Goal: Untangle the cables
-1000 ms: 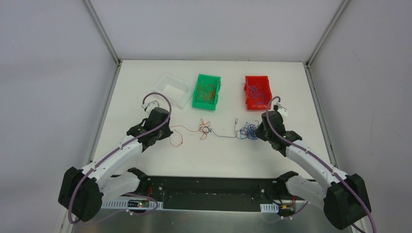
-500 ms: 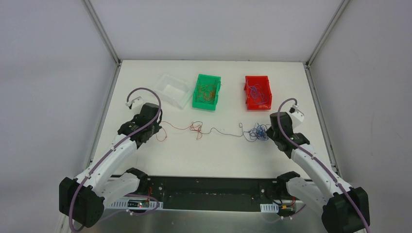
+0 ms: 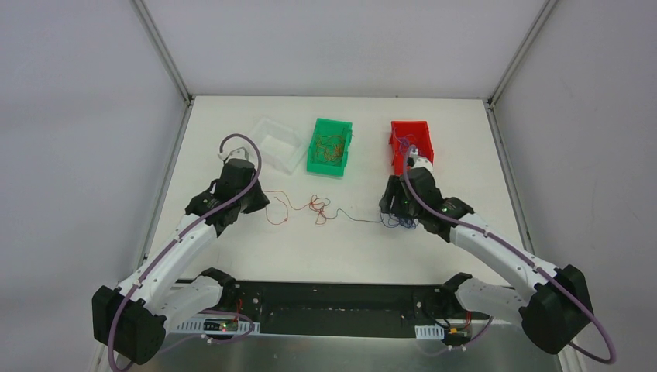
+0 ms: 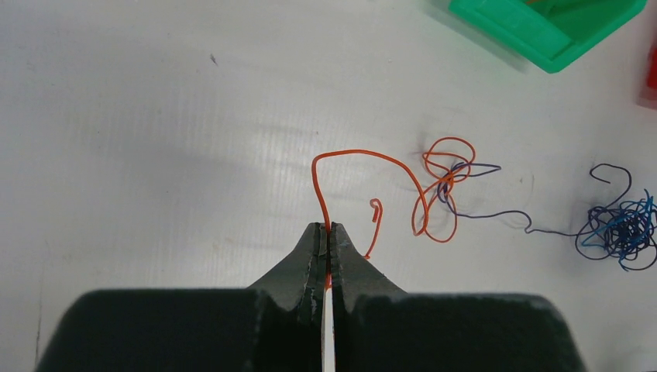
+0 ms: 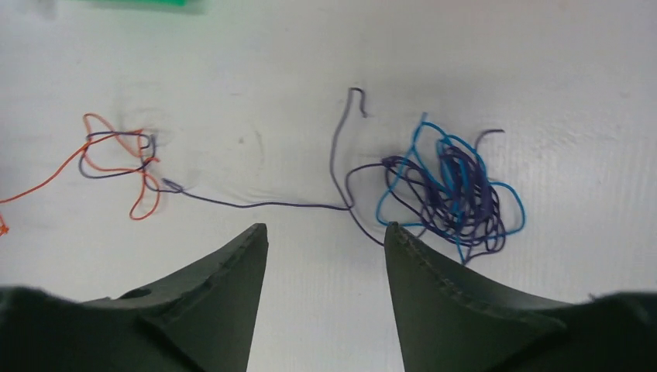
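Note:
The cables lie in a line across the middle of the table. An orange wire [image 4: 364, 155] rises from my left gripper [image 4: 327, 228], which is shut on it partway along. That wire runs to a small orange loop knot [image 3: 318, 208] [image 4: 438, 194]. A dark purple strand [image 5: 263, 204] leads from the knot to a blue and purple clump [image 5: 453, 194] [image 3: 403, 219]. My right gripper [image 5: 325, 228] stands open just on the near side of the strand, holding nothing. Its right fingertip [image 5: 393, 229] is close to the clump's edge.
Along the back stand a clear tray [image 3: 263, 128], a green bin [image 3: 313, 147] with orange wires in it and a red bin [image 3: 397, 147] with blue wires. The red bin is just behind my right wrist.
My right gripper has opened and let go of the blue and purple clump, swinging left and up. The left gripper rose slightly, and the stretched line of wires has gone slack.

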